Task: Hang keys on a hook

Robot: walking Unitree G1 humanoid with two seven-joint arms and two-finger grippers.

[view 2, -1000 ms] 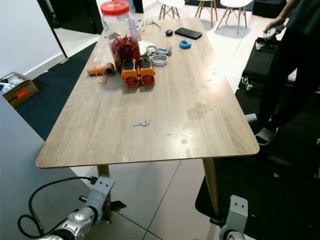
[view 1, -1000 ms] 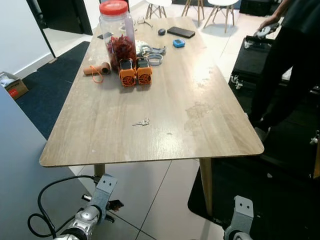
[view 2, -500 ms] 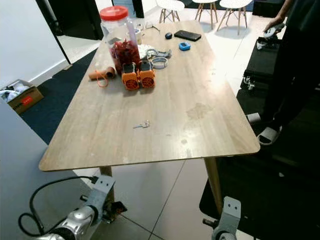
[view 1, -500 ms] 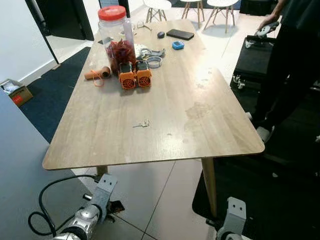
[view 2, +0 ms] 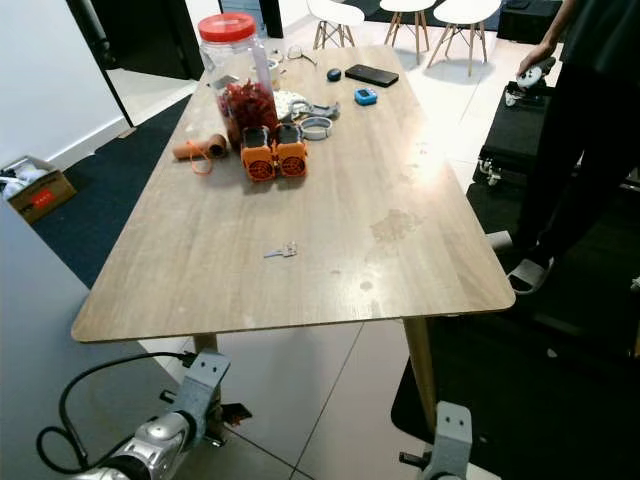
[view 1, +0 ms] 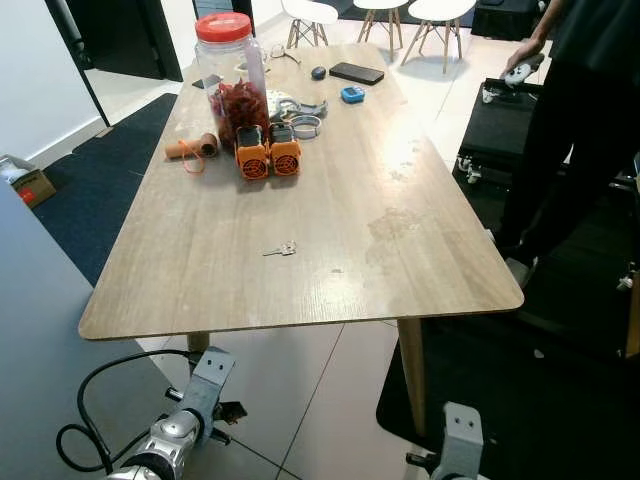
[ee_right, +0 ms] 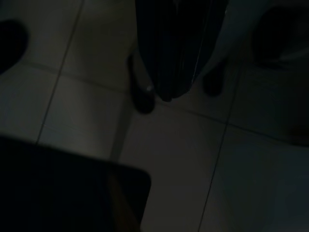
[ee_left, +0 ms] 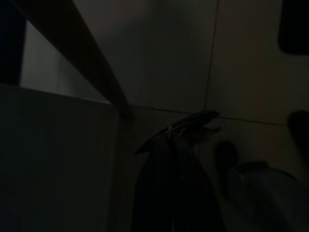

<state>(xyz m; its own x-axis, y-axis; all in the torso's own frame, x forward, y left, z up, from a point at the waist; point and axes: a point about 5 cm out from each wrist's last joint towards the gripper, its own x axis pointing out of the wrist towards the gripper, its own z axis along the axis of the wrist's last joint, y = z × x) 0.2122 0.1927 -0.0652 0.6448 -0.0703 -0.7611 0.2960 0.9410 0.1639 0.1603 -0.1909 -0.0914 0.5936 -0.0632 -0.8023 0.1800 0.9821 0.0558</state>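
- The small silver keys [view 1: 282,249] lay untouched mid-way across the long wooden desk [view 1: 420,270]; the step in hand appeared to be the approach.
- Both arms hung low; whether the left end effector [ee_left: 169,193] or right end effector [ee_right: 174,53] was clenched, I cannot tell.
- Next: close in and reach.
- No hook showed; no legible writing.

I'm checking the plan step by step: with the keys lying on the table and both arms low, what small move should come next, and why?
Probably raise one arm, likely the left gripper, toward the keys. They lie alone on the table, untouched, while both arms hang below its edge. No hook shows, so the pickup comes first.
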